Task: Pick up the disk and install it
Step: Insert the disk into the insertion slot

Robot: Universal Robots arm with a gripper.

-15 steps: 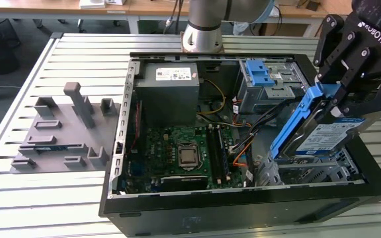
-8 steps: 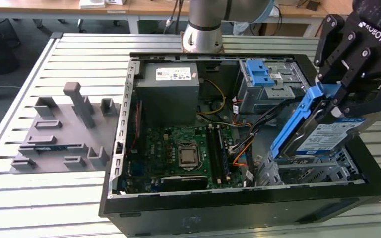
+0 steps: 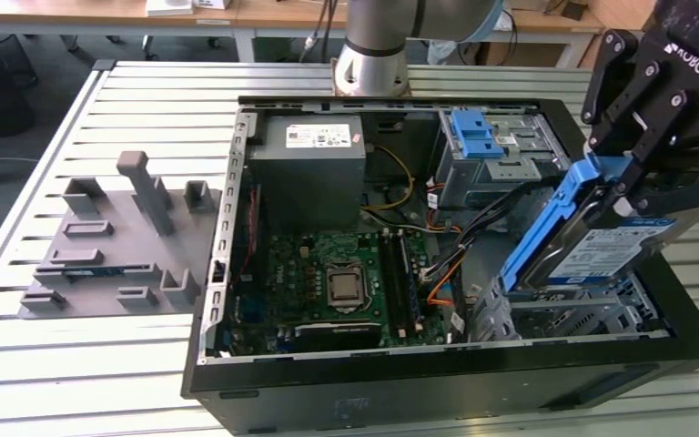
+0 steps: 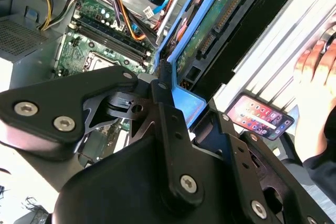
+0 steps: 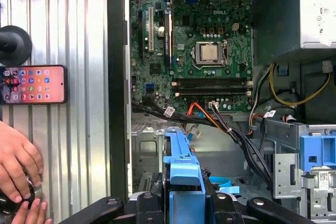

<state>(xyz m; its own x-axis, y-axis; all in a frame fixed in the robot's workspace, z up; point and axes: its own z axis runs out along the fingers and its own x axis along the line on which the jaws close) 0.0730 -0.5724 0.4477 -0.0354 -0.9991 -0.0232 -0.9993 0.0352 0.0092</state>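
The open black metal computer case (image 3: 447, 369) on the slatted bench (image 3: 83, 364) holds a green motherboard (image 3: 325, 273) and a grey power-supply box (image 3: 313, 150). The black hand (image 3: 629, 182) is clamped on the silver, blue-railed disk (image 3: 592, 250), which is tilted on edge over the silver drive bay (image 3: 568, 319) at the exterior view's right.

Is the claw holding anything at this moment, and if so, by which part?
Yes. The claw is shut on the disk, gripping its upper end across the blue rails. The disk is tilted over the open computer case.
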